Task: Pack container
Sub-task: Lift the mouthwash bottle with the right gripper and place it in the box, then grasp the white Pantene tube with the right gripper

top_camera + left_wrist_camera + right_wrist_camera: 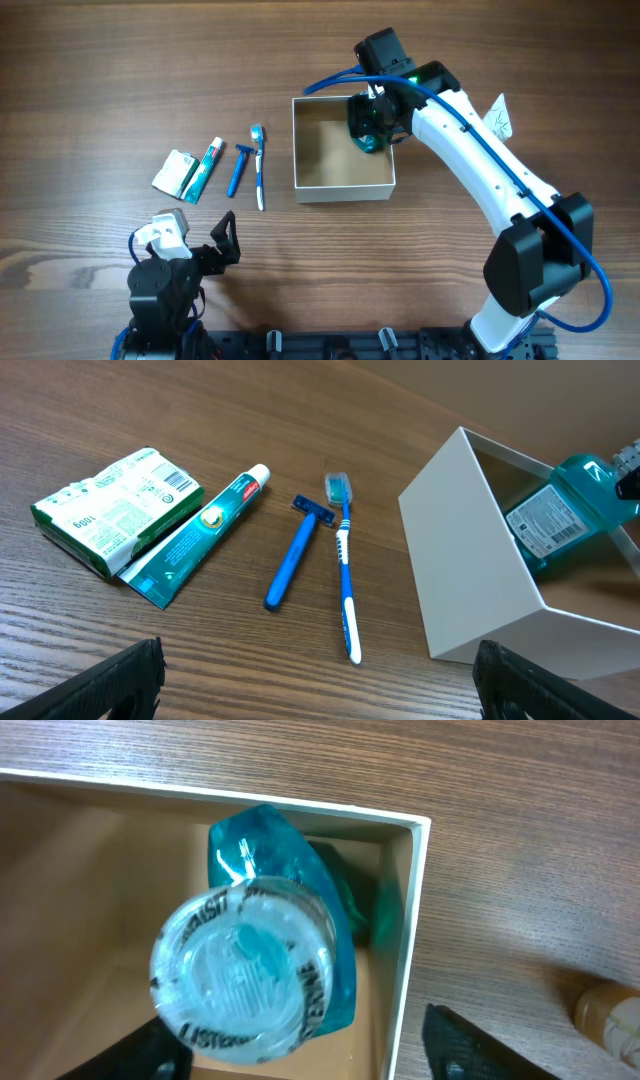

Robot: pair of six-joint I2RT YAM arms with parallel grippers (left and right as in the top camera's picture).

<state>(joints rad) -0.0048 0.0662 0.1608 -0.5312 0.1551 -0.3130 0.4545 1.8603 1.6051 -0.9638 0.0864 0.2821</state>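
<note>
The container is a square white-walled box with a tan inside, at the table's middle. A teal mouthwash bottle leans in its far right corner. It also shows in the left wrist view and cap-on in the right wrist view. My right gripper is open above the bottle, its fingers spread wide, one over the box floor and one outside the box wall. My left gripper is open and empty near the front left, apart from the box.
Left of the box lie a green-and-white soap pack, a toothpaste tube, a blue razor and a blue-and-white toothbrush. A white-labelled cylindrical container lies right of the box. A tan object sits by the right arm.
</note>
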